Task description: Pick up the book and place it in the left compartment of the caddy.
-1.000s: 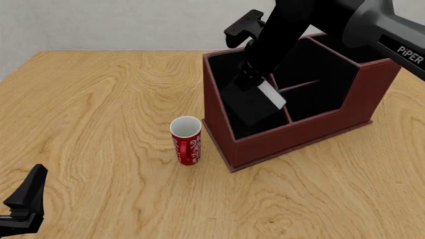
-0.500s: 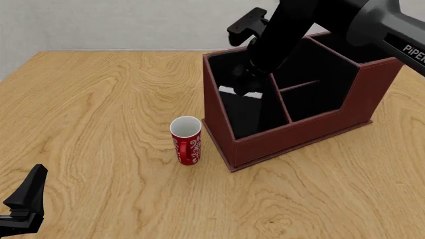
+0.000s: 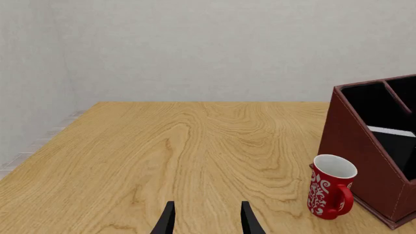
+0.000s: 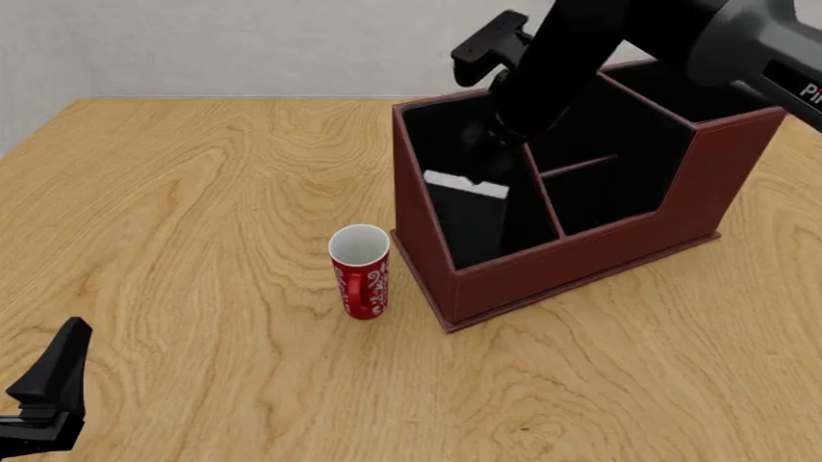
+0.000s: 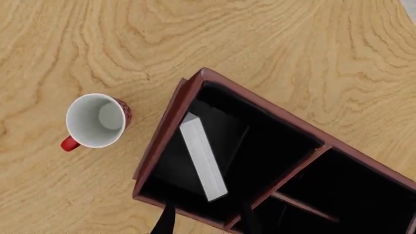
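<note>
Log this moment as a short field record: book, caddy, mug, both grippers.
book: inside the left compartment, white page edge up, leaning, not held
caddy: upright on the table
mug: upright, empty, beside the caddy's left wall
right gripper: open, above the left compartment
left gripper: open, holding nothing, away from the caddy

The caddy (image 4: pixel 578 212) sits toward the table's (image 4: pixel 192 212) right and far edges. Inside its left compartment (image 4: pixel 469 207) stands the book (image 4: pixel 465 184), leaning against the outer wall. The mug (image 4: pixel 360 270) stands just beside the caddy's front left corner, on its left, near the table's middle.
</note>
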